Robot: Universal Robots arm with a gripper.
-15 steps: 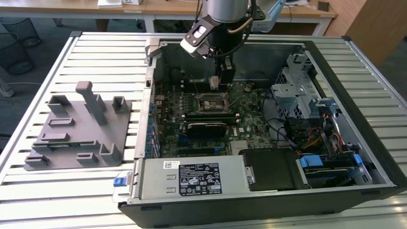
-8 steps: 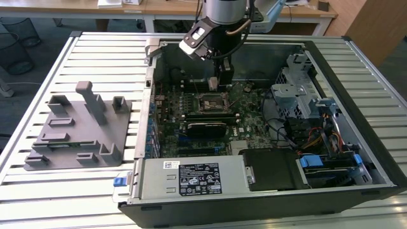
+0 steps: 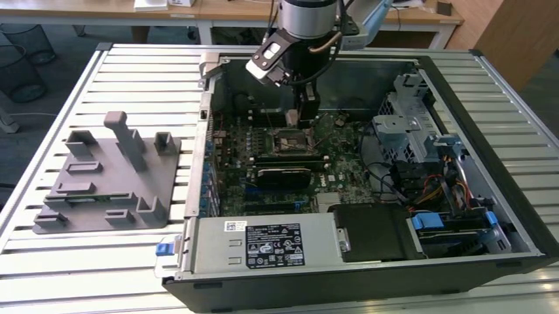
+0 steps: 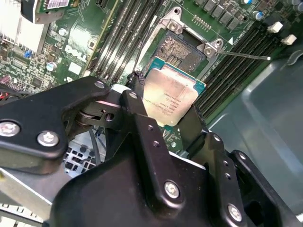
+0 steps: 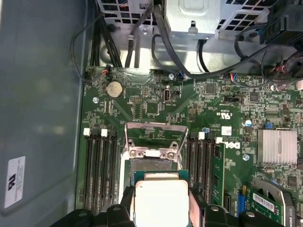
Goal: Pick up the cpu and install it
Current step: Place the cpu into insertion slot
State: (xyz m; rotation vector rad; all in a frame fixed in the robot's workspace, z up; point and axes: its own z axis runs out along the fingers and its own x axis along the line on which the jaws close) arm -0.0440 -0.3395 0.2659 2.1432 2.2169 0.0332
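Inside the open computer case, the bare socket is sitting with its frame swung open. Just on its far side, the gripper is clamping the cpu flat by two opposite edges, hovering close above the board.

Exterior camera sits high, looking down at an angle over the whole open case on the tabletop. Both wrist cameras ride close above the motherboard, each from its own angle, sharing the cpu and socket.
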